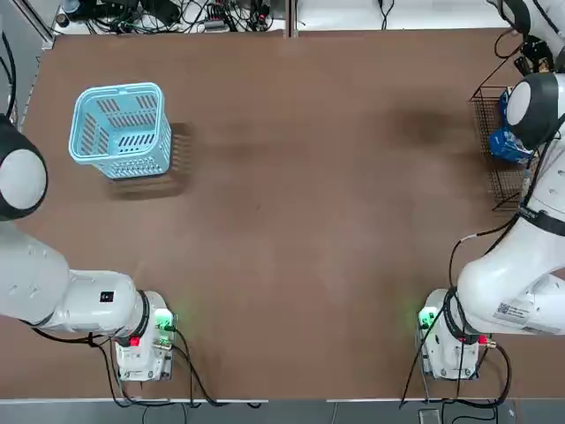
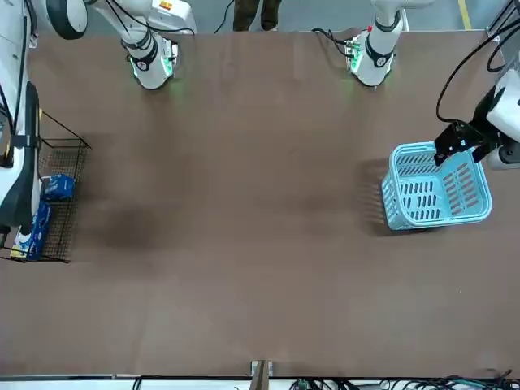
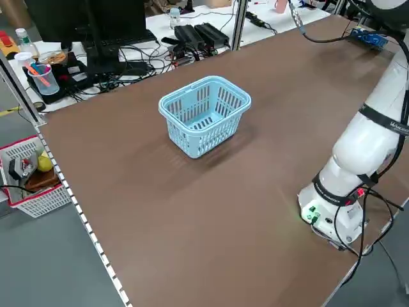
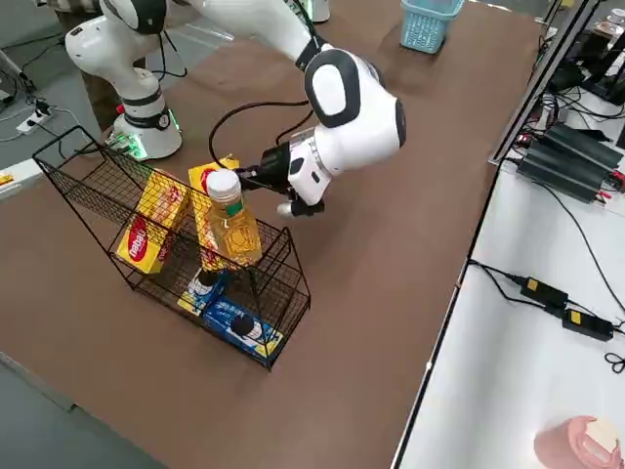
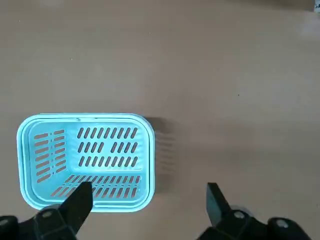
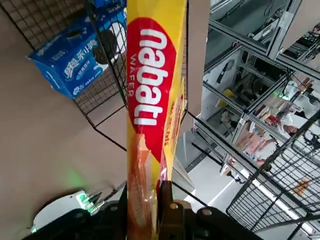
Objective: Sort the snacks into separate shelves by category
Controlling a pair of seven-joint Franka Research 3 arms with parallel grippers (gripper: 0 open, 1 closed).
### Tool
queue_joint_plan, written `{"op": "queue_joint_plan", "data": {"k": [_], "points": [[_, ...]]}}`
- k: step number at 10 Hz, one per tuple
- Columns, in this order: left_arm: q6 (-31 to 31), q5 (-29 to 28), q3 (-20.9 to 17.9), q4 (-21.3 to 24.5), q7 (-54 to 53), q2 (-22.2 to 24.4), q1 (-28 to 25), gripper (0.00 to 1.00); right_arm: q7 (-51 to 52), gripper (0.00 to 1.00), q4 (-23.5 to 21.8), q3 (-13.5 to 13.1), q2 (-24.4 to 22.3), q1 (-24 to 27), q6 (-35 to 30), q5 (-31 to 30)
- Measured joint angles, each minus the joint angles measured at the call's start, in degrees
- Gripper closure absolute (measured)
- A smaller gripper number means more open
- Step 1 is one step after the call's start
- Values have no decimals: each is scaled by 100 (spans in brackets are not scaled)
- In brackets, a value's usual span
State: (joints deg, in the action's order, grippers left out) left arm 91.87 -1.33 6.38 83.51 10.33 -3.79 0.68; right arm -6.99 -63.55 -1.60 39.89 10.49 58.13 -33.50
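My right gripper is shut on a yellow-orange packet with a red oval logo, held upright at the black wire shelves at the table's right edge. In the right side view this packet stands in the upper tier beside another yellow packet. Blue packets lie on the lower tier, and one blue packet shows behind the wire in the right wrist view. My left gripper hangs open and holds nothing, above the near end of the light-blue basket.
A bottle of yellow liquid with a white cap stands in the rack in front of the held packet. The light-blue basket sits at the far left of the brown table. Cables and electronics lie beyond the table's far edge.
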Motion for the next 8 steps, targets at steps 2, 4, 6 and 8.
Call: {"op": "queue_joint_plan", "data": {"k": [2, 4, 6, 8], "points": [[0, 0, 0, 0, 0, 0, 0, 0, 0, 68, 2, 2, 0, 0, 41, 1], [0, 0, 0, 0, 0, 0, 0, 0, 0, 67, 5, 0, 0, 0, 65, 1], [0, 0, 0, 0, 0, 0, 0, 0, 0, 65, 15, -8, 0, 3, 172, 1], [2, 0, 0, 0, 0, 0, 0, 0, 0, 61, 23, -14, 0, 3, 340, 1]]}}
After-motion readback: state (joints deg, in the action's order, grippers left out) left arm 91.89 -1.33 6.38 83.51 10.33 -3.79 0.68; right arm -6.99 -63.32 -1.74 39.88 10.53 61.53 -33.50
